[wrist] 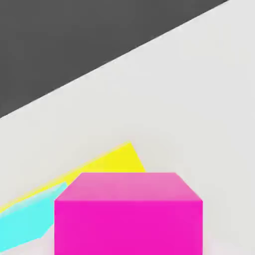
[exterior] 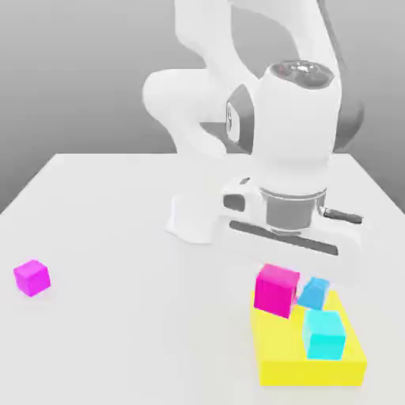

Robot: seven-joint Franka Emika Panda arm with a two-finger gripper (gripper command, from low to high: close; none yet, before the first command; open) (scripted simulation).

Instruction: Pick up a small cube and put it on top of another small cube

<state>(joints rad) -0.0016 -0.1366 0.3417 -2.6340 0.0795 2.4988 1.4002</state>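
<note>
We count two magenta cubes: one (exterior: 277, 290) clenched in the jaws above the yellow slab (exterior: 312, 360), one (exterior: 32, 278) near the desk's (exterior: 119, 237) exterior-view left edge. Two blue cubes (exterior: 324, 333) on slab; mid-desk open.

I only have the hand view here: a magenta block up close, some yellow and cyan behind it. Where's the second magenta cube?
Observer: The other small cube sits alone on the table, far toward the exterior view's left.
Operator: What is that yellow thing?
Observer: A flat yellow block; a turquoise cube rests on it.
Operator: Any other cubes there?
Observer: A sky-blue cube sits behind the turquoise one, beside the magenta cube under the gripper.
</note>
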